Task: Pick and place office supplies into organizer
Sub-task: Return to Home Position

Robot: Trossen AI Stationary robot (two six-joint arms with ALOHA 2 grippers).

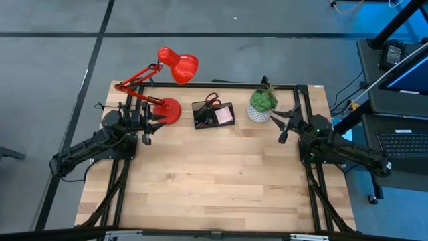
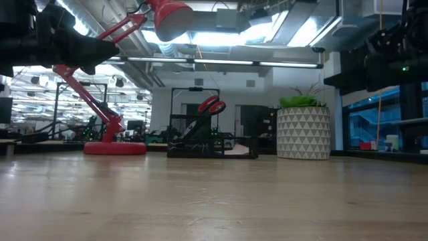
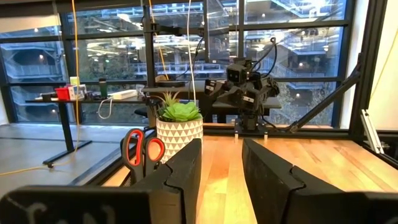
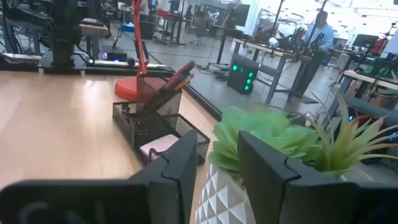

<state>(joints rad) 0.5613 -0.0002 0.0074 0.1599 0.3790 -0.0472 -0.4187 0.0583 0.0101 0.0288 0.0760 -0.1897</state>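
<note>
Arms empty, supplies in the tray: the neighbours are now the hazard.

The left gripper (image 1: 150, 127) hangs on the lamp side of the organizer (image 1: 200, 123) and the right gripper (image 1: 279, 127) on the plant side, each near it but not touching, with fingers spread and nothing between them. The red-handled scissors (image 1: 211, 100) stand handles-up in the organizer's taller section, and the pink sticky-note pad (image 1: 225, 116) lies in a low compartment beside them. No loose supplies show on the table (image 1: 214, 181) around it. The likely trouble is a careless swing. The right gripper sits close beside the potted plant (image 1: 263, 102) and could clip its leaves or nudge the pot into the organizer. The left gripper is close to the red lamp (image 1: 167, 110) and could snag its jointed arm. Either knock could tip the leaning scissors out.
</note>
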